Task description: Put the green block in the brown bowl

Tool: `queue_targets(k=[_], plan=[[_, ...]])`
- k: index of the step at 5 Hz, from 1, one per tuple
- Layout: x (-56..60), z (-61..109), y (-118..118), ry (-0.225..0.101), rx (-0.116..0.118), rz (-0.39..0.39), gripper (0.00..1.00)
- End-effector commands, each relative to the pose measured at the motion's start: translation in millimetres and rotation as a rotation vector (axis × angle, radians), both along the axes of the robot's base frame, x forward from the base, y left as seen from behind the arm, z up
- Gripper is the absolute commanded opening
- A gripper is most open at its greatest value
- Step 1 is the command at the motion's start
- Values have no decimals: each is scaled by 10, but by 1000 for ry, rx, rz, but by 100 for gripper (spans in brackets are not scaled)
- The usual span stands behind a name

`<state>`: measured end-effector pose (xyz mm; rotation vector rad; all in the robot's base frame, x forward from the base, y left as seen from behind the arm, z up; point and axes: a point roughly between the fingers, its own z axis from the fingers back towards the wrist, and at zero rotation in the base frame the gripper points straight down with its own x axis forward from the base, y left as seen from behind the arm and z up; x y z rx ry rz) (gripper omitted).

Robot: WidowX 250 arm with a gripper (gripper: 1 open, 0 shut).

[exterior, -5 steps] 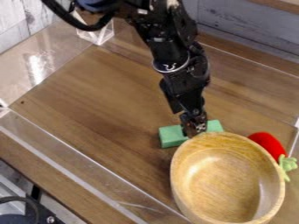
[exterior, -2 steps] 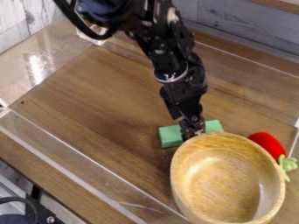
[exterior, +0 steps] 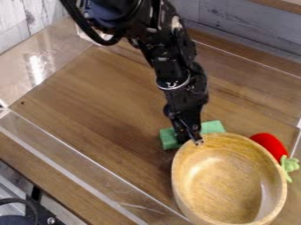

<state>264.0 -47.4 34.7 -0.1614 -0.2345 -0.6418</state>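
The green block (exterior: pixel 174 137) lies flat on the wooden table just left of the brown bowl's far rim. My gripper (exterior: pixel 188 132) points steeply down onto the block, its black fingers closed together over the block's middle. The arm covers much of the block; green shows to the left of the fingers and at the right. The brown bowl (exterior: pixel 186 172) stands at the lower right, large and round, with nothing in it.
A red rounded object (exterior: pixel 272 143) with a green stalk rests against the bowl's right rim. Clear plastic walls (exterior: pixel 70 145) edge the table at the front and left. Bare wood stretches to the left of the block.
My gripper has come down a little onto the green block and its fingers have closed on it. Block and bowl have not moved.
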Motion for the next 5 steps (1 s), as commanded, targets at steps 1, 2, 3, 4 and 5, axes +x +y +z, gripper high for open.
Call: queue_targets(k=[1,2,3,4,5], plan=[[82,167,-43,-43,-12,1,0],[89,228,-59,-42,-17,6,0],[127,353,-26,-51,-6,11,0],[234,573,49,-89,21,25,0],[374,812,193,-127,42,85,0]])
